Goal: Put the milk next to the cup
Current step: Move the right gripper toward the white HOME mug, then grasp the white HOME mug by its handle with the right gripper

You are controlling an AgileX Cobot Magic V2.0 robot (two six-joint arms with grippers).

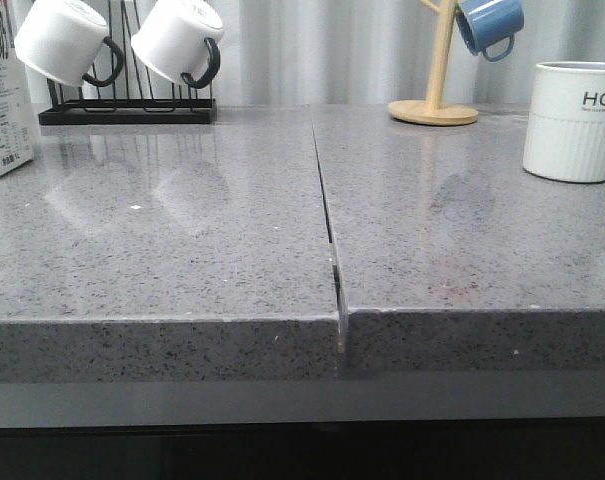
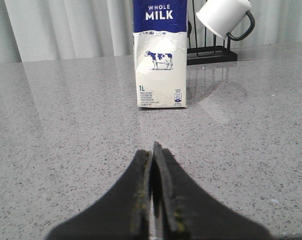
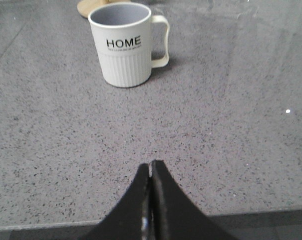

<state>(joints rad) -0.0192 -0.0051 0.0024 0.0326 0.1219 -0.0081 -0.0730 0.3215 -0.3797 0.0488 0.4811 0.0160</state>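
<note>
The milk carton (image 1: 2, 95) stands upright at the far left of the grey counter, partly cut off in the front view. In the left wrist view the milk carton (image 2: 160, 52) shows its dark blue top and cow picture, straight ahead of my left gripper (image 2: 152, 150), which is shut and empty, well short of it. The white ribbed HOME cup (image 1: 574, 120) stands at the far right. In the right wrist view the cup (image 3: 125, 44) is ahead of my right gripper (image 3: 151, 166), shut and empty near the counter's front edge. Neither arm shows in the front view.
A black rack (image 1: 127, 108) with two white black-handled mugs (image 1: 67, 42) stands at the back left. A wooden mug tree (image 1: 437, 95) holds a blue mug (image 1: 490, 25) at the back right. A seam (image 1: 327, 215) splits the counter down the middle.
</note>
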